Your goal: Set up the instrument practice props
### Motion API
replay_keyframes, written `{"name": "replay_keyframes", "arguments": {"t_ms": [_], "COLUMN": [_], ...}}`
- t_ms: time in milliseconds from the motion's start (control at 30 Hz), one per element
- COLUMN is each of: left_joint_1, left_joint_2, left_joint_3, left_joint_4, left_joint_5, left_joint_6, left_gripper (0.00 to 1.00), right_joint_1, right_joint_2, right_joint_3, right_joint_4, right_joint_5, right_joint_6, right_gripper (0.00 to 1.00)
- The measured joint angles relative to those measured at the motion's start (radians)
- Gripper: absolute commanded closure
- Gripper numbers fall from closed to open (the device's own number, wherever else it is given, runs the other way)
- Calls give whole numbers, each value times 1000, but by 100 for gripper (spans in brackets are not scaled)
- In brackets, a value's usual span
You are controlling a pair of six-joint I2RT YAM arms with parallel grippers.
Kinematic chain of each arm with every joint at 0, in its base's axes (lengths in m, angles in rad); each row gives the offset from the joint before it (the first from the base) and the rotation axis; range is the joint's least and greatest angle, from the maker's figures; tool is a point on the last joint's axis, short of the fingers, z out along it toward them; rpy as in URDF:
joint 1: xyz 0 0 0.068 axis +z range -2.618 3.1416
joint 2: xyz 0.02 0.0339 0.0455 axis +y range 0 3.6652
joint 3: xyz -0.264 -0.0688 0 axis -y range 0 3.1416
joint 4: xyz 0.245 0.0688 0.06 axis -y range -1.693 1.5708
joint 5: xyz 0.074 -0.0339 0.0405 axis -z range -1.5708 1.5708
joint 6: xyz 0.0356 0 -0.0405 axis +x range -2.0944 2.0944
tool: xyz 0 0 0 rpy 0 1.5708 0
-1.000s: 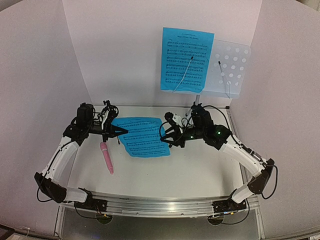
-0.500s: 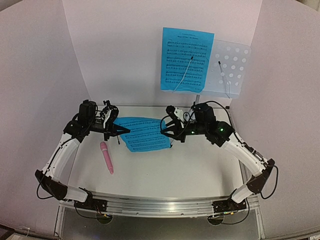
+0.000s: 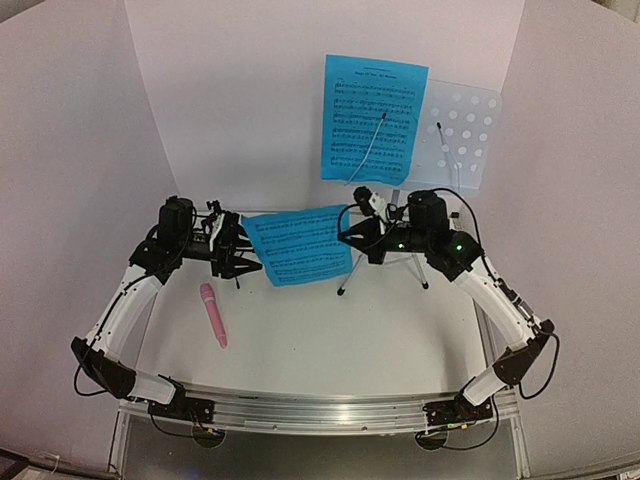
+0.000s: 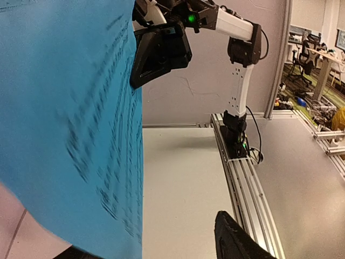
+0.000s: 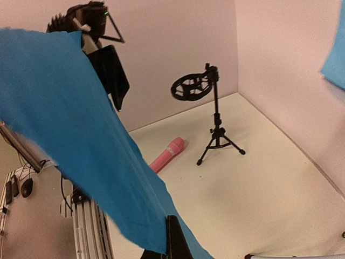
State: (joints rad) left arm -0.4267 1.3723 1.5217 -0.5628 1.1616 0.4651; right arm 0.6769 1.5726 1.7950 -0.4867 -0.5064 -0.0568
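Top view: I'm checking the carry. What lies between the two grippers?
A blue sheet-music page, held aloft, spans the gap between left gripper and right gripper; the top view shows it.

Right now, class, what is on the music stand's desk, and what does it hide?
One blue sheet-music page sits on the left half of the music stand, under a wire arm. The right half holds no page, holes showing. The stand's surface behind the page is covered.

White table [image 3: 400, 340], pale backdrop [image 3: 230, 100], aluminium rail [image 3: 320, 408]
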Motion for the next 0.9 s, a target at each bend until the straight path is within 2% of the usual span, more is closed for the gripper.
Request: {"name": "replay_keyframes", "arguments": {"t_ms": [100,333,500,800,900], "left_joint_1": [-2,-65,-125,-137,-144], "left_joint_2": [9,108,197,324,365], "left_joint_3": [2,60,136,350,441], "left_joint_4": [107,390,472,566,551], "left_joint_5": [-18,-80,-126,-137,-111], "left_joint_6": [-73,-243,-308,-434,-465], "left_gripper": [30,30,47,56,65], "right_joint_1": [-64,-150,-188,-250,-265], "right_joint_2": [0,7,41,65,65], "right_joint_3": [53,241,405,464,473], "right_joint_4": [-9,-54,-103,-167,-184], "right_joint_5": [-27,-97,-149,-153,-143], "right_joint_6": [31,58,58,47,43], "right_gripper": [100,100,100,100,100]}}
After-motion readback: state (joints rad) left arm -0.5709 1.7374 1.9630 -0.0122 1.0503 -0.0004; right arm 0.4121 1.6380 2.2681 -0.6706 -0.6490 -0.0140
